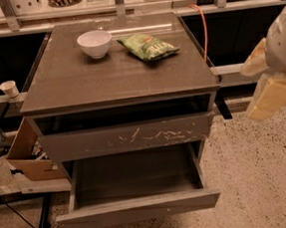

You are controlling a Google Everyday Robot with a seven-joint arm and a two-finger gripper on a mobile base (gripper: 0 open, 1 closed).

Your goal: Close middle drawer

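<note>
Speckled beige terrazzo flooring [258,176] surrounds a low grey-brown cabinet [47,102] that stands in front of a dark shelving wall with metal rails. On its smooth brown tabletop [105,79] sit a small round white bowl [95,43] towards the back left and, just beside it on the right, a flat green crinkled snack bag [148,46]. A thin orange cable [204,30] runs down behind the cabinet's right rear corner.

Below the tabletop, the upper drawer front streaked with white scratches [125,138] stands slightly out, leaving a dark gap above it. The middle drawer [139,209], wide and shallow with a plain handle-less grey-brown front, is pulled far out towards the camera, well past the scratched front, so that its inner floor and side walls show.

At the left, an open brown cardboard box [29,158] rests against the cabinet's side, and a small pale paper cup [9,88] stands on a ledge above it.

The cream-coloured gripper [269,100] hangs in the air at the right edge of the view, higher than the tabletop and well apart from the cabinet, touching nothing. It is partly open.
</note>
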